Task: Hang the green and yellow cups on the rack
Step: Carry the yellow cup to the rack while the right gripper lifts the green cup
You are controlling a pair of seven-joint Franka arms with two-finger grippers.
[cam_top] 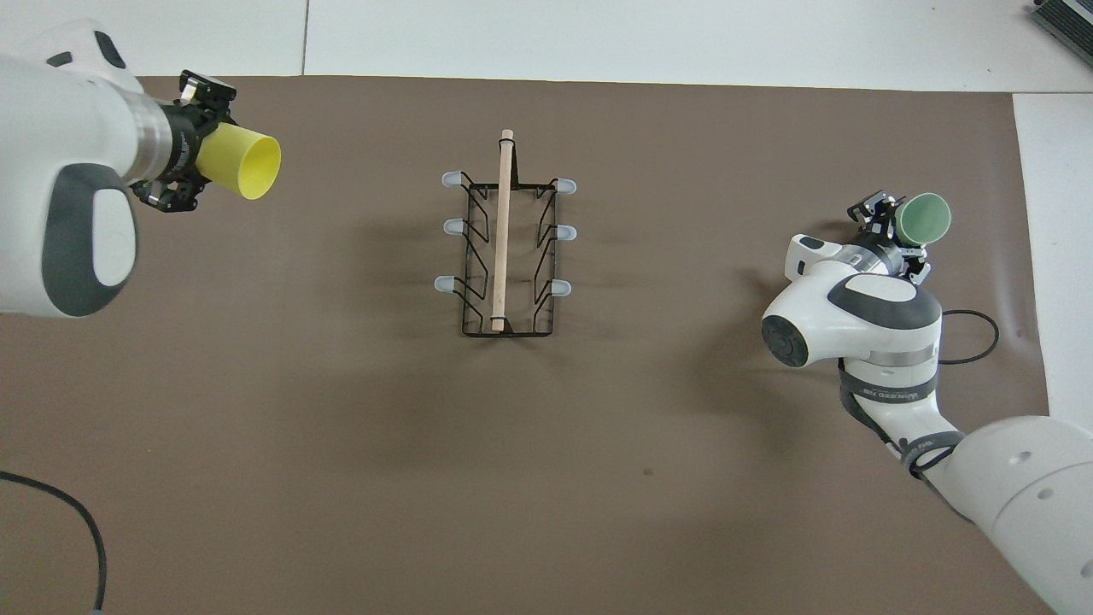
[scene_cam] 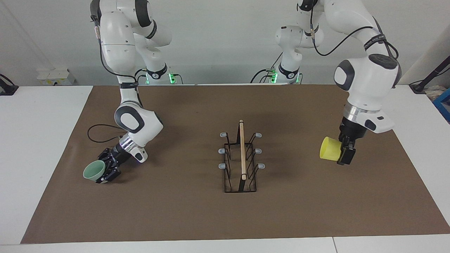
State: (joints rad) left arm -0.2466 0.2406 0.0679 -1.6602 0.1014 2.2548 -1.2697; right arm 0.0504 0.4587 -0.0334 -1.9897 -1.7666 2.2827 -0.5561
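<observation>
Two cups are already gripped, one per arm, and neither hangs on the rack [scene_cam: 241,158] yet. The left tool [scene_cam: 346,151] is closed on the yellow cup [scene_cam: 329,149] and holds it up in the air over the brown mat at the left arm's end of the desk [scene_cam: 45,147]. The right tool [scene_cam: 108,171] is closed on the green cup [scene_cam: 93,171], low over the mat at the right arm's end; whether that cup touches the mat I cannot tell.

The rack stands mid-desk between them. Its wooden bar runs from 12 to 6 o'clock in the overhead view, and three grey-tipped pegs stick out on each side, toward 3 and 9 o'clock.

In that view the yellow cup's mouth opens toward 3 o'clock, straight at the rack's nearer row of pegs. The green cup's mouth tips toward 1 o'clock, away from the rack, so I judge it needs turning first. The left gripper sits nearer the rack than the right one.
</observation>
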